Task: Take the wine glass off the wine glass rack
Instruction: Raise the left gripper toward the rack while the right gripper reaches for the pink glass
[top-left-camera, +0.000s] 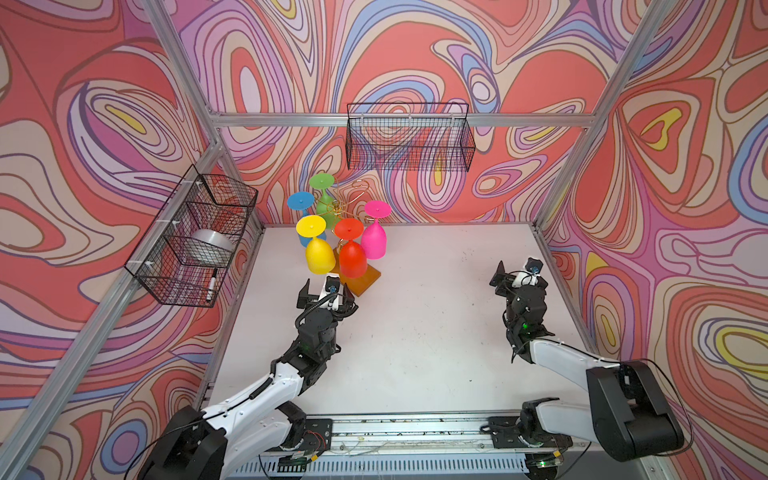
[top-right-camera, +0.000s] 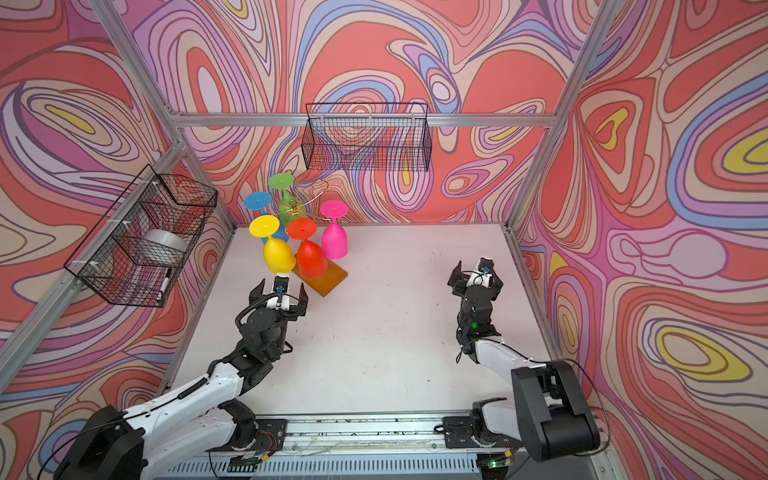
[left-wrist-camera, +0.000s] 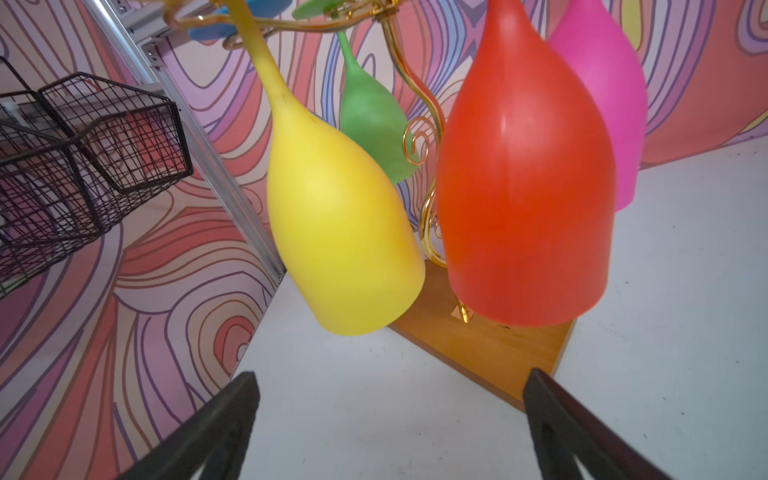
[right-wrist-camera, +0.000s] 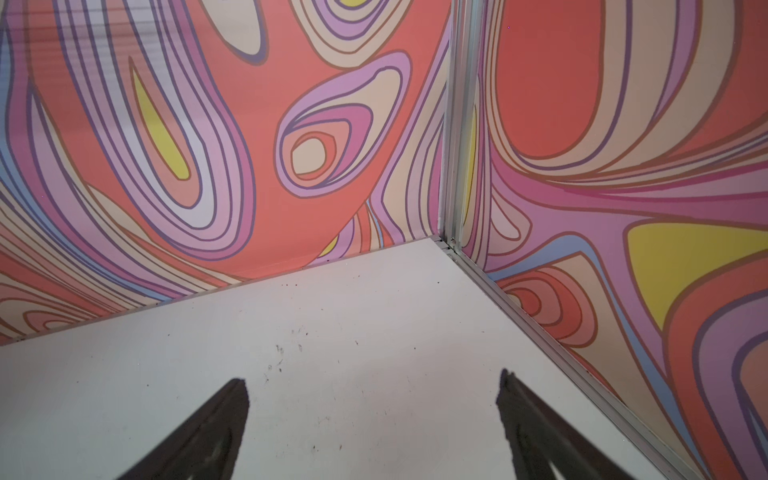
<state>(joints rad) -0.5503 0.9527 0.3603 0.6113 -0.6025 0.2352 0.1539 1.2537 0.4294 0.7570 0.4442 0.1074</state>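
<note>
five wine glasses hang upside down on the wine glass rack, which stands on the white table in its far left part, close to the back wall: the yellow wine glass, red wine glass, pink wine glass, green wine glass and blue wine glass. my left gripper is just in front of the yellow and the red glass and touches neither; its fingers are spread wide with nothing between them. my right gripper is well apart on the right side, also released and empty, over bare table near the corner.
</note>
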